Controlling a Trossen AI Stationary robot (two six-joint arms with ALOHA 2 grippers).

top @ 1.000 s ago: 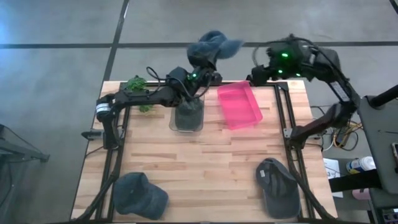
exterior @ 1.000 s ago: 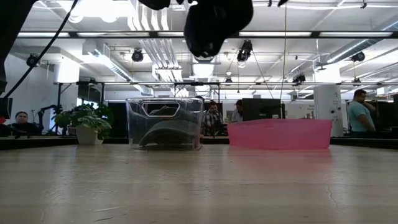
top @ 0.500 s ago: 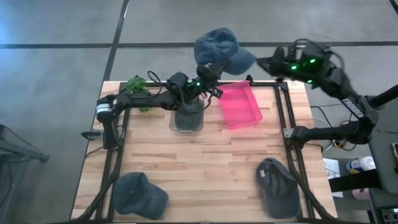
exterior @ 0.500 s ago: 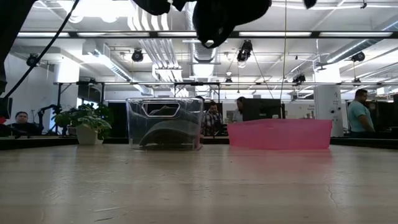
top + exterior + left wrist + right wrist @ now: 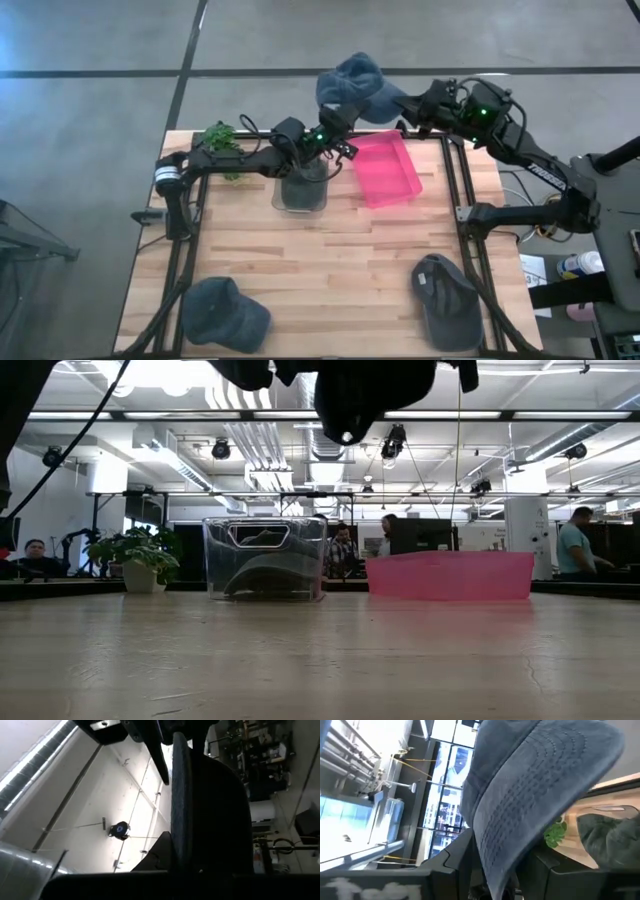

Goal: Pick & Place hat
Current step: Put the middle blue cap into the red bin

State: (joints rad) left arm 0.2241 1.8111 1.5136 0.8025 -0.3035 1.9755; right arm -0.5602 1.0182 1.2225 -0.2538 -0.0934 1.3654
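A blue-grey hat (image 5: 352, 80) is held high over the table's far edge by my left gripper (image 5: 335, 112), which is shut on it. In the low view the hat (image 5: 372, 395) is out of sight above the top of the picture. My right gripper (image 5: 408, 108) is open beside the hat's brim (image 5: 388, 98), coming from the right. In the right wrist view the brim (image 5: 535, 785) fills the picture and its tip runs down between my fingers; I cannot tell if they touch it. A clear bin (image 5: 303, 186) with a hat inside stands below. My left gripper pinches the hat's lower edge (image 5: 341, 100) between its two fingers, coming from below and slanting up toward the far right. In the left wrist view the hat's edge (image 5: 180, 795) runs straight out from the fingers. The hat is lifted clear, high above the table.
A pink tray (image 5: 385, 168) lies right of the clear bin, and a small green plant (image 5: 220, 135) stands at the far left. Two more hats lie near the near edge, one at the left (image 5: 225, 312) and one at the right (image 5: 447, 300). People stand in the room behind.
My left gripper has carried the hat toward the table's right, and the hat's brim has swung round toward my right gripper. My right arm has shifted and now points its gripper at the brim.
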